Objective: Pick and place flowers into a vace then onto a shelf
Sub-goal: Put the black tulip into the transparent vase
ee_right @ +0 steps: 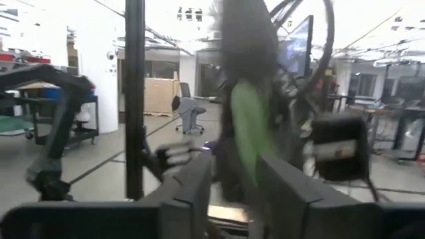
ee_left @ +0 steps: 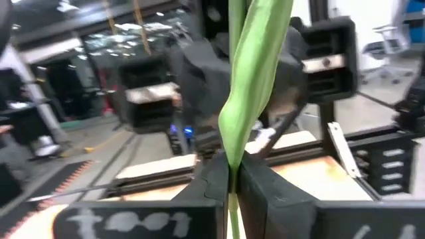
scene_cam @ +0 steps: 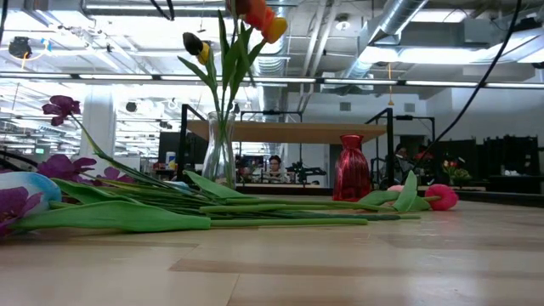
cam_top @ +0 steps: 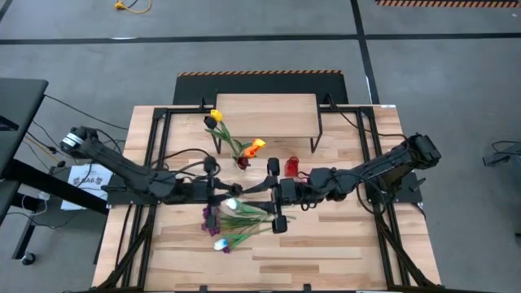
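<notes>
Flowers are partly sorted: a few stand in the clear vase (scene_cam: 218, 153) at twelve o'clock, most lie on the desk (cam_top: 326, 244) at six. My left fingers (ee_left: 229, 182) pinch one green stem (ee_left: 255, 73); my right fingers (ee_right: 236, 179) are parted around it. The shelf (cam_top: 264, 110) is unused.

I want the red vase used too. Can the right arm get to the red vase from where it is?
Probably yes. The red vase stands on the table just beside the right gripper, nothing between them, but that gripper's open fingers have a green stem between them.
</notes>
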Available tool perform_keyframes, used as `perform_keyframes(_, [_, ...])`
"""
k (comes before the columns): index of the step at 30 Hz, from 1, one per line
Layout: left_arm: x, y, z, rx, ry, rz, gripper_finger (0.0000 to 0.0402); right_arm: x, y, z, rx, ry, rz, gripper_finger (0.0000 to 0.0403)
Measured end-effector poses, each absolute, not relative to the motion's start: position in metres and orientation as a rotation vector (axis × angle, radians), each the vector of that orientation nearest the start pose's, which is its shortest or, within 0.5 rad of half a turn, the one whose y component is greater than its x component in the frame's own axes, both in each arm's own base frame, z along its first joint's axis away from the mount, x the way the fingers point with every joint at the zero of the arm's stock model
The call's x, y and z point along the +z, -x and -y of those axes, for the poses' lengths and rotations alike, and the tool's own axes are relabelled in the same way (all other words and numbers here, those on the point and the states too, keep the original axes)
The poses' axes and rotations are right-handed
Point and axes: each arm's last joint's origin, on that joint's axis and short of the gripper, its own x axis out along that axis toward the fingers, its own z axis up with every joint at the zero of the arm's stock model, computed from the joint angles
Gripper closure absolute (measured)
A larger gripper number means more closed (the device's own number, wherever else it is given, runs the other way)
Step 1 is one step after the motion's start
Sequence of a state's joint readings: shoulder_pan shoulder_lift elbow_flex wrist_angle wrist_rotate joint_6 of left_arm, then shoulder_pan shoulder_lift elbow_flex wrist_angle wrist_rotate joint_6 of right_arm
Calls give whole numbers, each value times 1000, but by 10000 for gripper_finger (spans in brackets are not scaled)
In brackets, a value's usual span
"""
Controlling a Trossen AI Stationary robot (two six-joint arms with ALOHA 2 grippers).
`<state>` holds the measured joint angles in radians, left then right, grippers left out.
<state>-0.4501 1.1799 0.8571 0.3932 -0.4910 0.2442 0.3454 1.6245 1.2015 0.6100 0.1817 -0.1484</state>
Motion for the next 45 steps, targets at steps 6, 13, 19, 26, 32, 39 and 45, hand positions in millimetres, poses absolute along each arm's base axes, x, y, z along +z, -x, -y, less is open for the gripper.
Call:
perform_keyframes(6, [355,-210,95,98,-185,98,400,335,-354,-131,174,91,151,206])
perform_keyframes(13, [358,-166,79,153,-125,162,401,339,-339,-142,218,127,72,141])
perform_keyframes(19, [349,-144,84,259,-165,133,401,357,-313,-146,263,99,28,138])
perform_keyframes(26, [348,-137,94,370,-248,72,401,355,-308,-141,259,63,-61,137])
perform_keyframes(32, [357,-136,83,357,-243,119,401,353,-313,-129,220,26,-85,137])
perform_keyframes(39, [355,-150,61,386,-292,115,401,351,-313,-129,219,29,-102,137])
perform_keyframes(45, [348,-164,37,351,-265,95,401,351,-309,-137,244,32,-106,137])
